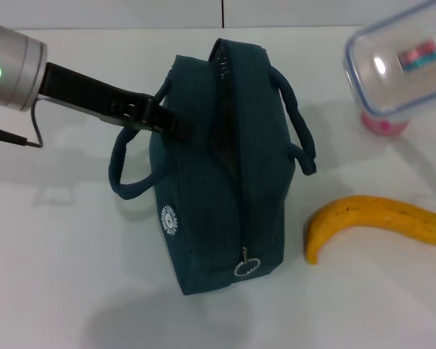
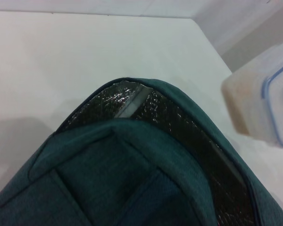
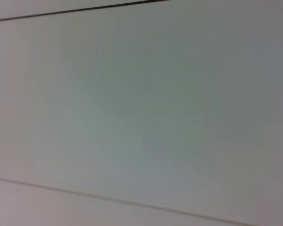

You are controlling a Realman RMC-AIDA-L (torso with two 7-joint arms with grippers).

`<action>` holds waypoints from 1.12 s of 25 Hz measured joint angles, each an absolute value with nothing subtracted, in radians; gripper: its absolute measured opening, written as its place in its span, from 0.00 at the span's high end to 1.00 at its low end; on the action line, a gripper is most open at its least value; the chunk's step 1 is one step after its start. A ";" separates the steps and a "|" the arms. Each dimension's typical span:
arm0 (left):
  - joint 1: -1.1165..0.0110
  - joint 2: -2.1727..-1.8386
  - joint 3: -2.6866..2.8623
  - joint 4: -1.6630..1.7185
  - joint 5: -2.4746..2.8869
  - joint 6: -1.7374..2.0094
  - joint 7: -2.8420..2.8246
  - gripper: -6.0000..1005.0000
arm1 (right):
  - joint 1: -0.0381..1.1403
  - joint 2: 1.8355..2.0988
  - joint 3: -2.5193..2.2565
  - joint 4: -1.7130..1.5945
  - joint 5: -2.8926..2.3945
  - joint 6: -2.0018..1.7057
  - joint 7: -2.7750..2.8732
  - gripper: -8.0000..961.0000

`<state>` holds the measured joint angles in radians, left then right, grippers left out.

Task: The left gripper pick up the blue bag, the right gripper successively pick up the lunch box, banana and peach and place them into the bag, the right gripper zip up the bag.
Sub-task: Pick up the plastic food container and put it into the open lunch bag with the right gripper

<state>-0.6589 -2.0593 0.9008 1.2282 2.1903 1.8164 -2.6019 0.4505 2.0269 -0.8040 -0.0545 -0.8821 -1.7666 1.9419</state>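
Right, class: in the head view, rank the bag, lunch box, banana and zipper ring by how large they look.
1. Blue bag
2. Lunch box: raised nearer the camera and cropped
3. Banana
4. Zipper ring

The blue bag point(image 1: 218, 174) is a dark teal soft lunch bag with two looped handles, standing on the bench, its top zip partly open onto a shiny dark lining point(image 2: 179, 127); the zip's ring pull point(image 1: 245, 266) hangs at the near end. The lunch box point(image 1: 401, 62), clear with a blue-rimmed lid, is raised to its right. The yellow banana point(image 1: 378, 222) lies curved on the bench, right of the bag.
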 joint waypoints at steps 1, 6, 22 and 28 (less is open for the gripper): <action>-0.661 -2.061 0.902 1.228 2.190 1.817 -2.601 0.95 | 0.470 2.028 -0.805 -0.048 -0.874 -1.780 1.945 0.89; -0.677 -2.066 0.908 1.223 2.190 1.816 -2.598 0.95 | 0.581 2.030 -0.812 0.001 -0.871 -1.831 1.945 0.89; -0.702 -2.082 0.990 1.209 2.147 1.769 -2.569 0.95 | 0.736 2.029 -0.819 0.035 -0.968 -1.741 1.926 0.89; -0.674 -2.073 0.984 1.207 2.164 1.709 -2.563 0.95 | 0.676 2.029 -0.820 -0.022 -1.045 -1.651 1.925 0.89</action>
